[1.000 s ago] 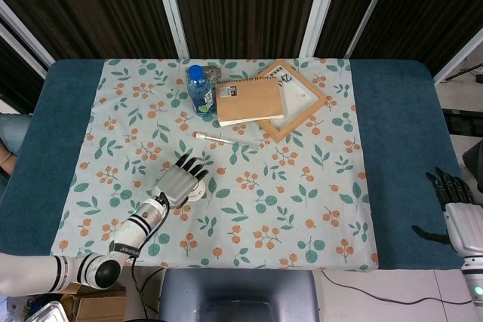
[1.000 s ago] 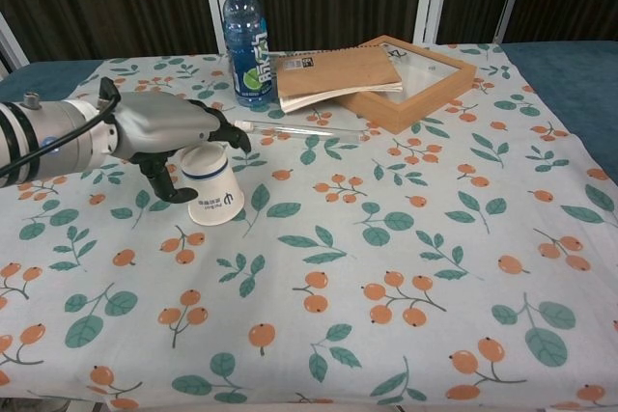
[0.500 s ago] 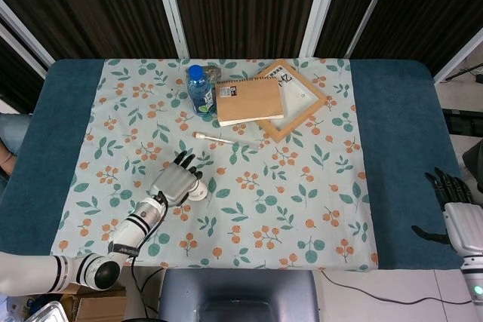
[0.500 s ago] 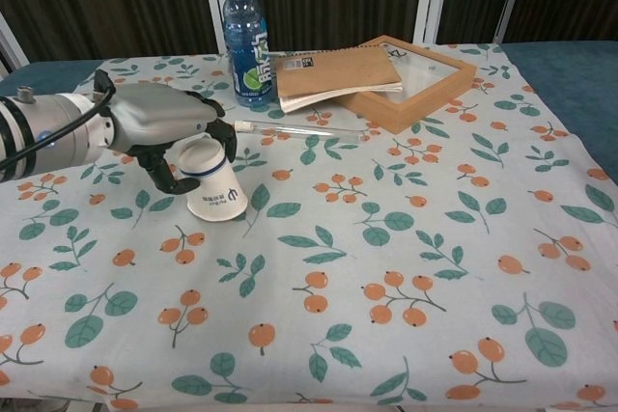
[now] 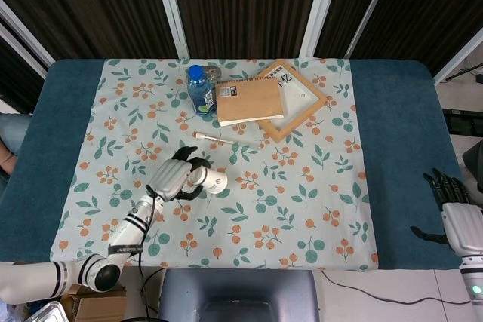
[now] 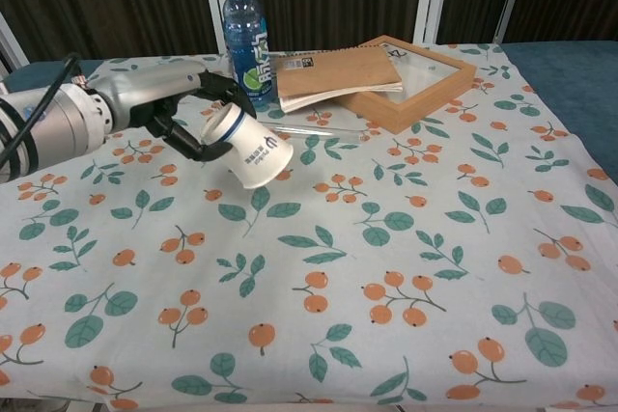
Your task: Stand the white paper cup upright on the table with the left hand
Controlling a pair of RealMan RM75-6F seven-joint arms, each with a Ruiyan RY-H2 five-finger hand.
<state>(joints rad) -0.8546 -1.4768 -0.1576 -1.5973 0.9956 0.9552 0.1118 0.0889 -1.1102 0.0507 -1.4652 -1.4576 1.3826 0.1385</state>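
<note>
Cup of white paper gripped by left hand, left of centre in the chest view: fingers wrapped over the narrow base end, thumb curled beneath, rim end pointing toward lower right. Tilted steeply, neither upright nor flat; raised clear of the cloth as seen from the chest, with a blue band near the base and a small blue logo on the side wall. Same cup visible left of centre in the head view, lying at an angle out of the left hand, rim toward the right. Right hand at the lower right edge of the head view, over the blue border of the table, well apart from everything else; dark fingers apart and pointing up, thumb out to the side, nothing held. Floral cloth spread across the middle of the table. Blue-capped water bottle standing upright at upper centre-left of the chest view. Brown notebook just right of the bottle, resting partly over a wooden frame set at an angle. Thin clear tube with a white cap lying on the cloth below the notebook, between the notebook and the cup in the head view. Dark vertical panels with white strips along the top of both views.
</note>
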